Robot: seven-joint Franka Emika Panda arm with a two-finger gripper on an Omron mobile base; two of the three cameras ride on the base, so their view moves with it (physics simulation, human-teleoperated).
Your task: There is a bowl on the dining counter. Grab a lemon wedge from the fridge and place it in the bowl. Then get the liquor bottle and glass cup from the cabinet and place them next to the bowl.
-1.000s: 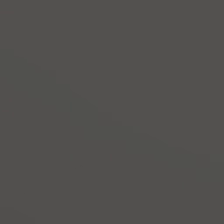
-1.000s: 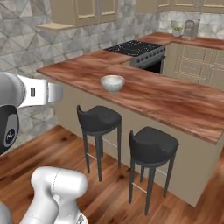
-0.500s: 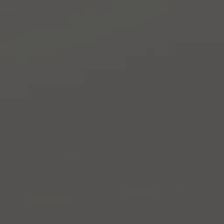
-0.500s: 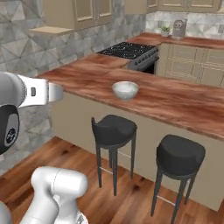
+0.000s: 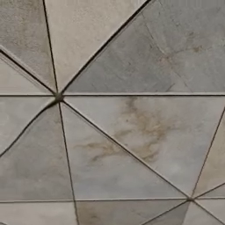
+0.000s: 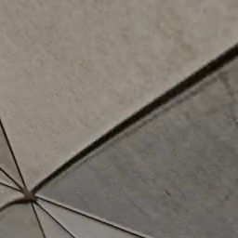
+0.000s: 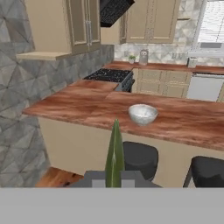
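Right base view swung from counter and stools onto close grey wall tiles [image 5: 145, 132], fingers [image 7: 114, 175] pinched narrow on a thin green wedge [image 7: 115, 151], bowl [image 7: 142, 114] seen resting on dining counter [image 7: 87, 109], 2 stools [image 7: 140, 159] tucked beneath.

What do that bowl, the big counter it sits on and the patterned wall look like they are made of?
The bowl looks like glazed ceramic or stone: speckled grey-white with a soft sheen. The dining counter has a reddish-brown wood-grain top, seemingly polished wood or laminate. The wall looks like matte stone tile: mottled triangles between dark joints.
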